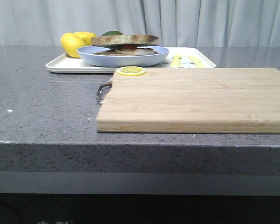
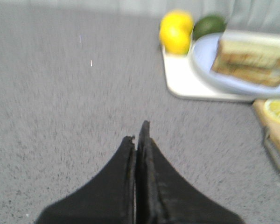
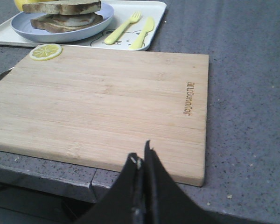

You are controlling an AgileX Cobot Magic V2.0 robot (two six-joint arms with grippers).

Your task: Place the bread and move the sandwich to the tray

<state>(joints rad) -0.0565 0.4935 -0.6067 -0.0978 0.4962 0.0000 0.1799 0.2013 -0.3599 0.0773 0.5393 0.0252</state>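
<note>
Jaws closed; brown-crusted sandwich [image 1: 125,45] stacked on tray [image 1: 60,65]

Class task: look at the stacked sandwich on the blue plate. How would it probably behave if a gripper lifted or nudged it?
The sandwich is loose stacked slices, so a push would likely slide the top slice off. The bread looks thick and soft; a pinch may squash it. Moving its blue plate seems safer, though the plate could skid on the smooth tray.
</note>
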